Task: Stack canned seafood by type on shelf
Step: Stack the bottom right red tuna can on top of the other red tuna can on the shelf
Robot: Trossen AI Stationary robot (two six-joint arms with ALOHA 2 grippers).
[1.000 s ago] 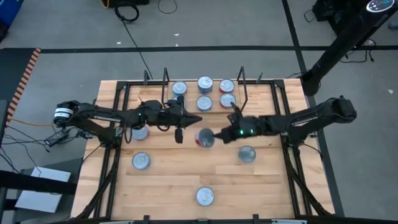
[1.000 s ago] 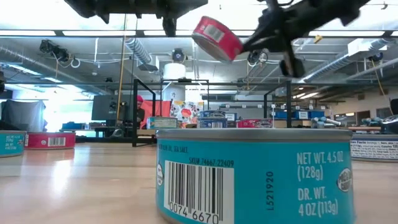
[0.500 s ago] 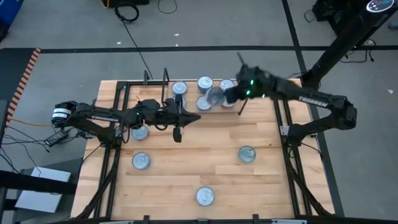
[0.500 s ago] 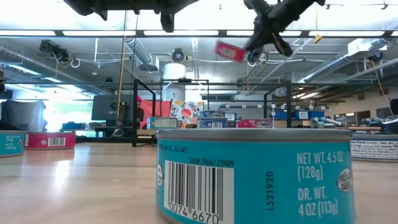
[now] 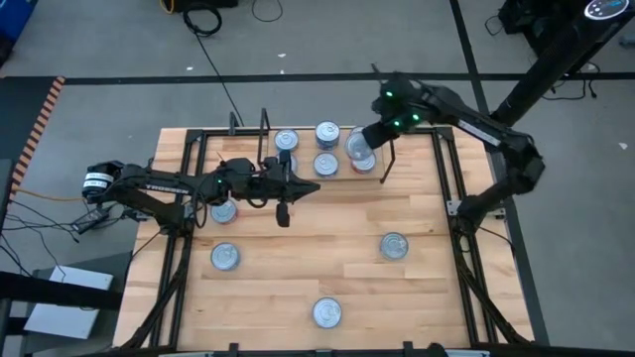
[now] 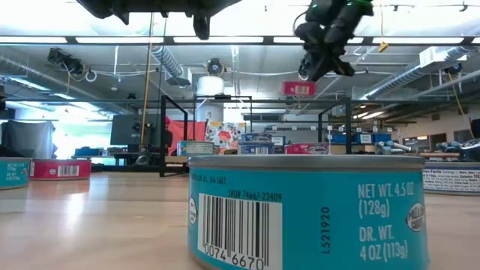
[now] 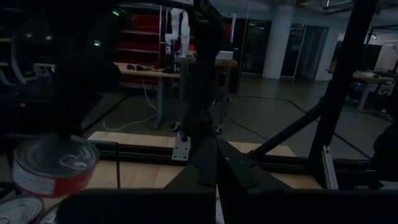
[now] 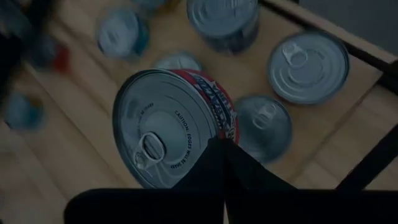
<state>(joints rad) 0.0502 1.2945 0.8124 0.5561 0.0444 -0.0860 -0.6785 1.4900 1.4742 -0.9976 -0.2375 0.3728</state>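
My right gripper (image 5: 365, 142) is shut on a red-labelled tin (image 8: 168, 127) with a silver lid. It holds the tin above the right end of the shelf (image 5: 304, 149), a light board with black wire uprights at the table's far edge. Several silver-lidded tins (image 5: 326, 133) stand on the shelf on their bases. In the low view the red tin (image 6: 298, 88) hangs below the right gripper (image 6: 319, 69). My left gripper (image 5: 310, 188) is shut and empty. It points level over the table's middle, just in front of the shelf. My right gripper has the red tin by its edge, where the lid's rim meets the red side wall (image 8: 216, 135). The fingers come slanting down from above. They cover the place of contact, so the kind of hold does not show. The tin hangs clear of the shelf, about level.
Loose tins stand on the tabletop at the left (image 5: 225, 256), under the left arm (image 5: 223, 211), at the right (image 5: 394, 245) and by the near edge (image 5: 327, 312). That last one is the blue tin (image 6: 307, 214) filling the low view. Black frame rails (image 5: 458, 213) run along both sides.
My right gripper has carried the red tin from over the table's middle up and toward the far edge, until it is above the shelf's right end. It has tipped to point more steeply down. The tin, tilted before, now hangs about level.
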